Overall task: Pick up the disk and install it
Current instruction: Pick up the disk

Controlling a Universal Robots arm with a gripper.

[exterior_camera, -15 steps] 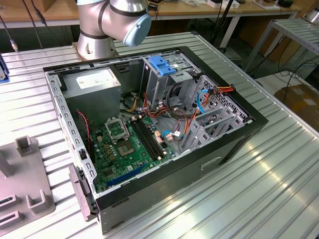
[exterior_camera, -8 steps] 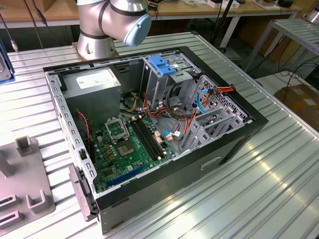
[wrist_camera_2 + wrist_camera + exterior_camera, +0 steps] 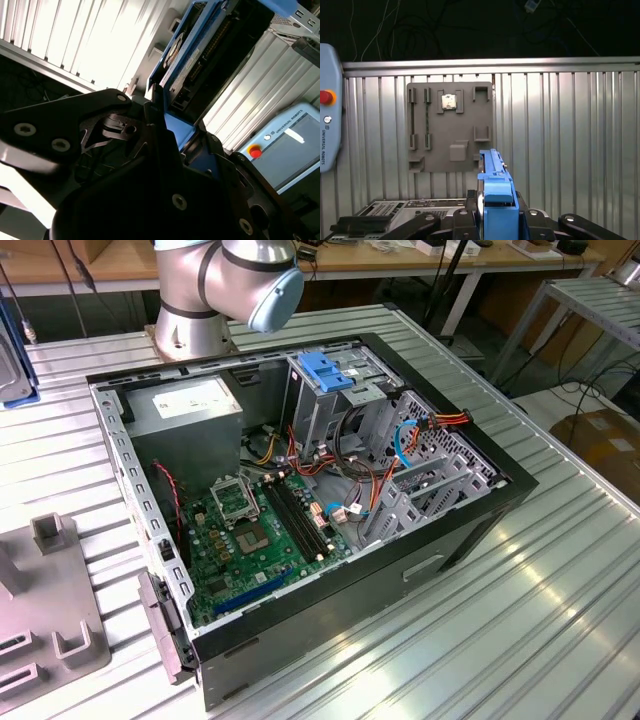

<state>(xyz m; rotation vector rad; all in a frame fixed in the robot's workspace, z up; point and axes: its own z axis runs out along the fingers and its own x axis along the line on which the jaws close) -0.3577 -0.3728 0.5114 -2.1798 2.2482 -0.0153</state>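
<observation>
The ribbed metal table [image 3: 560, 570] is lit brightly from above in the exterior view, and broad streaks of glare are thrown across its slats toward the exterior view's right. The inside of the computer case [image 3: 470, 525] is left in softer shade. In the second wrist view the slats are blown out almost to white, while the gripper [image 3: 167, 122] is sunk in deep shadow but sharp. In the first wrist view the disk [image 3: 495, 195] is evenly lit against the bright metal slats.
</observation>
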